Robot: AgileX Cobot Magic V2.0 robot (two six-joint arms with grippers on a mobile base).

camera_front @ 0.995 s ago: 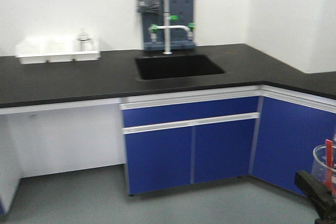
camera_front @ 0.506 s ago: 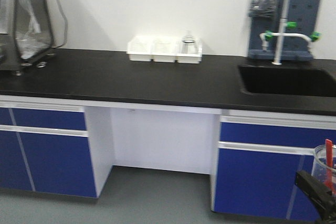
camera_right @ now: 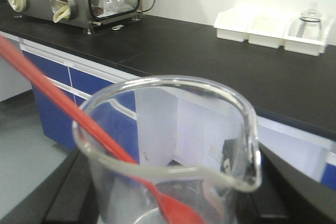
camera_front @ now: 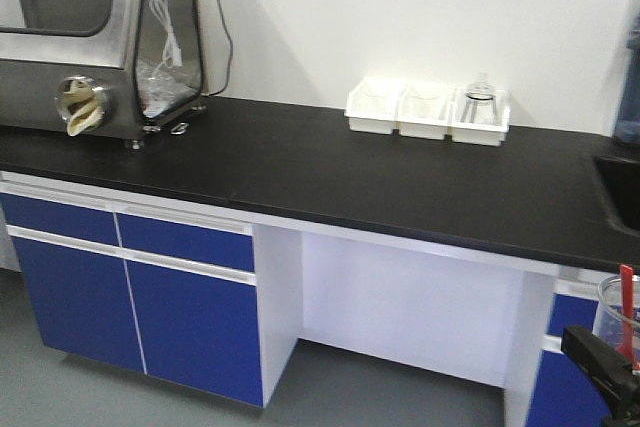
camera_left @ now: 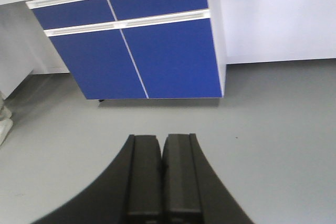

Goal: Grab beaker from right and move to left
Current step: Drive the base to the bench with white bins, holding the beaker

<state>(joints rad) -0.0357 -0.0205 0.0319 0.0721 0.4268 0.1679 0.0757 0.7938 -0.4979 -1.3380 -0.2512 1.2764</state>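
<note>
One jolt could spill the red stick (camera_right: 63,108) from your beaker (camera_right: 173,145), pinched in the right fingers (camera_right: 299,187); left fingers (camera_left: 144,177) sit closed, empty.

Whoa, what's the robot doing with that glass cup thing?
The robot's right jaws are shut on a small glass beaker with a red stick inside. They hold it up in the air in front of the black lab counter, and it isn't set down anywhere yet. The left jaws are shut and empty, pointing at the grey floor.

Stick (camera_right: 52,92) in beaker (camera_right: 199,145), trays (camera_front: 427,112) on counter (camera_front: 350,177) (glovebox (camera_front: 100,47) left)
</note>
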